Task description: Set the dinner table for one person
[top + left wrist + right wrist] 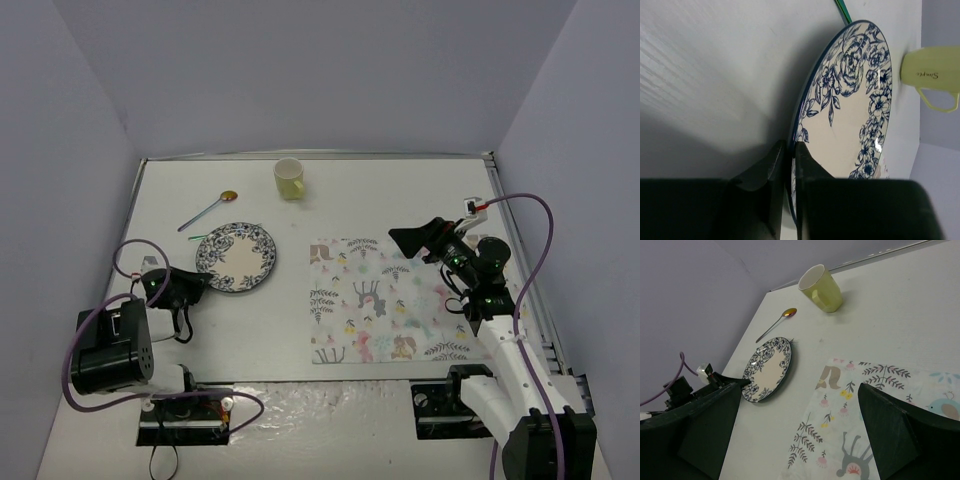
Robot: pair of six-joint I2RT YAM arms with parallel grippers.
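The left jaws are pinched on the near rim of the blue-flowered plate (855,100) — one finger on each face of it. The right jaws stand wide apart, holding nothing, above the printed mat (385,300) right of the plate. The white table (400,200) spreads under everything — farther back lie a spoon (208,211) and a yellow cup (289,178).

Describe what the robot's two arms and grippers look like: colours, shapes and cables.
The right arm has white lower links and black upper parts. The left arm is mostly black, with a boxy body. A purple cable loops from each. The left gripper and right gripper are black, each with two flat wedge-shaped fingers.
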